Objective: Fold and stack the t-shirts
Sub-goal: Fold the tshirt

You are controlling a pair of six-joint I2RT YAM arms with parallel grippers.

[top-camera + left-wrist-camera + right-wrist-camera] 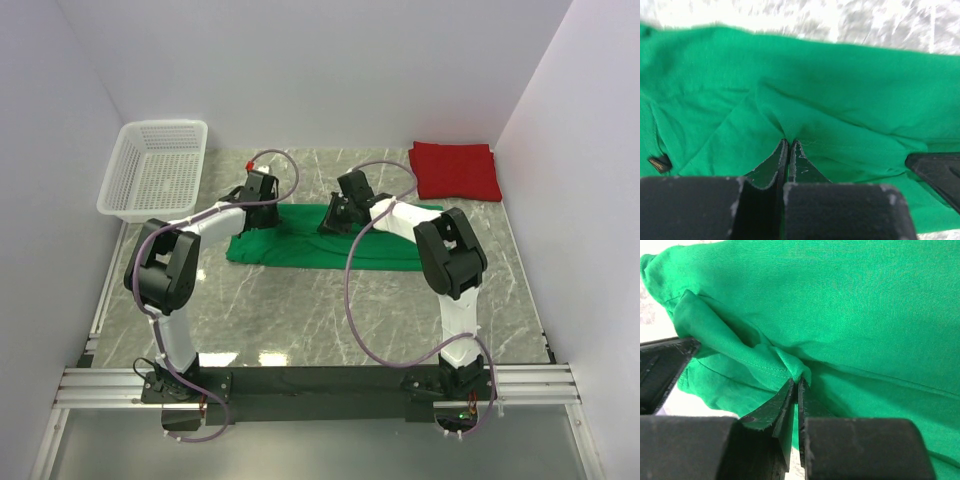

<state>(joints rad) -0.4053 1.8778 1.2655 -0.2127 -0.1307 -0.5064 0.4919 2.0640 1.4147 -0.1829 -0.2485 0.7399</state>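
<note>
The green t-shirt (300, 247) lies partly folded as a long strip across the middle of the marble table (300, 310). My left gripper (262, 214) is down on the strip's far left edge. In the left wrist view it (789, 142) is shut on a pinch of the green cloth (840, 85). My right gripper (336, 222) sits near the strip's far middle. In the right wrist view its tips (796, 383) stand a hair apart and still pinch a bunched hem of the green t-shirt (865, 315). The red t-shirt (455, 170) lies folded at the back right.
A white mesh basket (165, 124) stands at the back left corner with nothing seen inside. White walls close in the table on the left, back and right. Purple cables loop over both arms above the cloth.
</note>
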